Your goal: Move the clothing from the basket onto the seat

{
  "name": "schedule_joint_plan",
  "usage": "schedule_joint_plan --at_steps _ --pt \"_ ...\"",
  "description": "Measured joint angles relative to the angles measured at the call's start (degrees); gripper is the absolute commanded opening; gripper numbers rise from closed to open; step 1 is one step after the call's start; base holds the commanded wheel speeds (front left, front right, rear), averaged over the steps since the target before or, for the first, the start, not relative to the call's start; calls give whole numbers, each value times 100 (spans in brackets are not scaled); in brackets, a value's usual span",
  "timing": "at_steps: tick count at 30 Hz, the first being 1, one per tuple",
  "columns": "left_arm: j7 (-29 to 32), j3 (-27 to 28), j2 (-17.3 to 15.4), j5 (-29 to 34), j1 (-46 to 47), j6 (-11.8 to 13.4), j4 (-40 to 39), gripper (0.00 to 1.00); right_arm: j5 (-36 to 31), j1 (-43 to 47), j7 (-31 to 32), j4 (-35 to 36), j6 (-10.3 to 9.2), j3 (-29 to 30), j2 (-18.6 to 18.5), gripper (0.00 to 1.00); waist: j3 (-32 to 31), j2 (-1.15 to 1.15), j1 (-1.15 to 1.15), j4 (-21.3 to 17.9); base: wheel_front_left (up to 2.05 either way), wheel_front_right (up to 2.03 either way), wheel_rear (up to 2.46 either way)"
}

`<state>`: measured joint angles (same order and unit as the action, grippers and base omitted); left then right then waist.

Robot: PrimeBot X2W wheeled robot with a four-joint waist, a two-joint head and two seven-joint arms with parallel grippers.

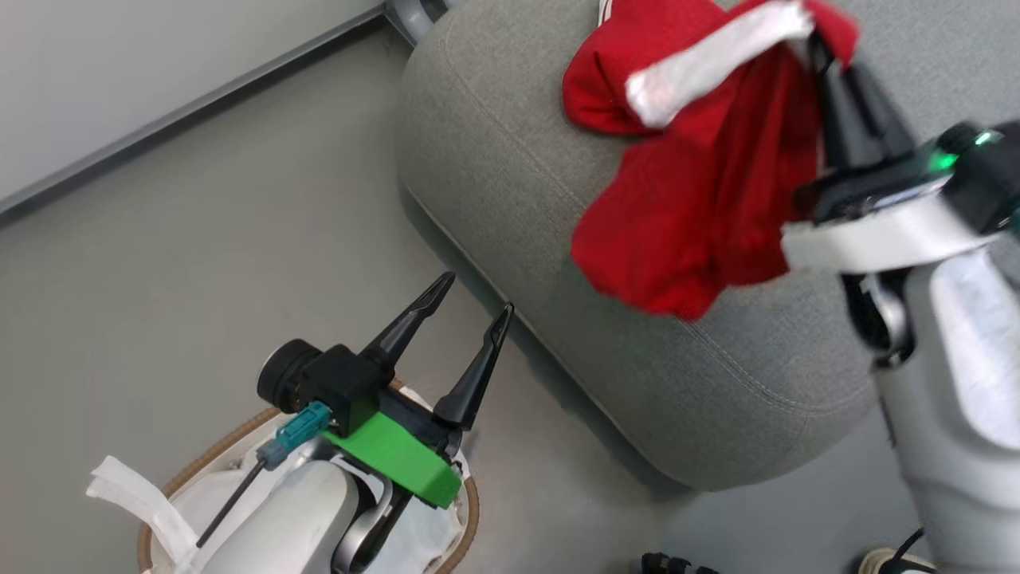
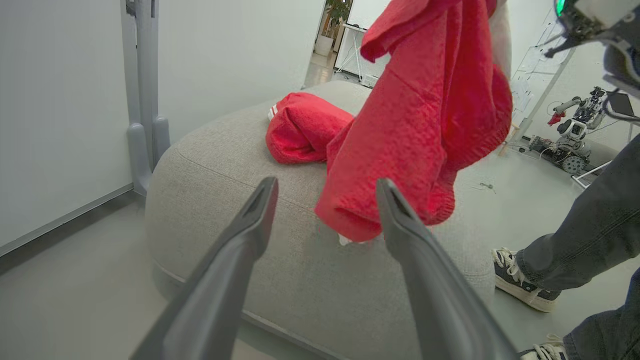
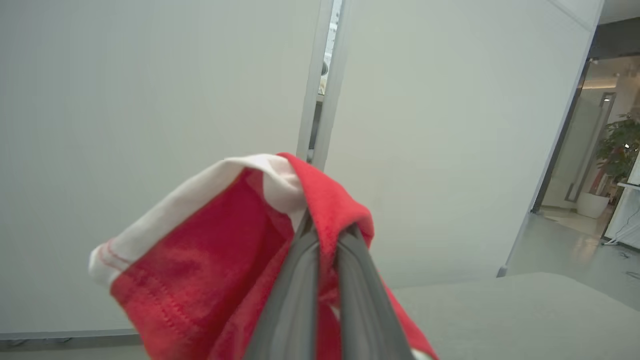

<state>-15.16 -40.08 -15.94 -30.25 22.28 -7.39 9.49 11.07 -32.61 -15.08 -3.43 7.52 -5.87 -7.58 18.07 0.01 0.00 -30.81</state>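
Red garment dangles above the seat, pinched by the right gripper; left gripper spread, empty. Released near the seat's edge, it may slide off.

Bright, even indoor light, diffuse, no hard shadows. Soft dark shadow on floor along the seat base. Head view: right claw and forearm motion-blurred, green LED flares. Left wrist view: own fingers soft, wide-angle stretch at edges. Right wrist view: clothing near lens slightly soft, doorway warmer-lit.
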Motion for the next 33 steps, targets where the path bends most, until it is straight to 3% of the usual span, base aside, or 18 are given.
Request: schedule_joint_plan --at_steps 6,9,16,22,31,32,33 --pt "0 -69 -214 -36 128 0 -55 100 -142 -1392 -1 -68 0 502 -727 0 473 0 0 65 0 0 0" --pt "0 -105 -325 -57 201 0 -113 100 -12 -2084 -1 -347 0 817 -854 0 693 0 0 124 0 0 0" --pt "0 -203 -508 -96 426 0 -204 100 -456 -3108 45 -1022 0 1154 -1330 0 1170 0 1 350 0 0 0" --pt "0 -237 -606 -105 571 0 -238 100 -869 -3023 42 -1727 0 1563 -1236 0 1484 0 1 629 0 0 0" --pt "0 -275 -582 -160 709 0 -182 100 -1372 -1779 8 -2981 1 2237 -918 0 1715 0 1 1073 0 0 0" --pt "0 -271 -582 -174 709 0 -171 100 -1386 -1682 9 -3008 1 2256 -890 1 1715 0 1 1097 0 0 0" --pt "0 -266 -582 -177 709 0 -162 100 -1390 -1564 8 -3016 1 2316 -829 11 1707 0 1 1116 0 0 0"
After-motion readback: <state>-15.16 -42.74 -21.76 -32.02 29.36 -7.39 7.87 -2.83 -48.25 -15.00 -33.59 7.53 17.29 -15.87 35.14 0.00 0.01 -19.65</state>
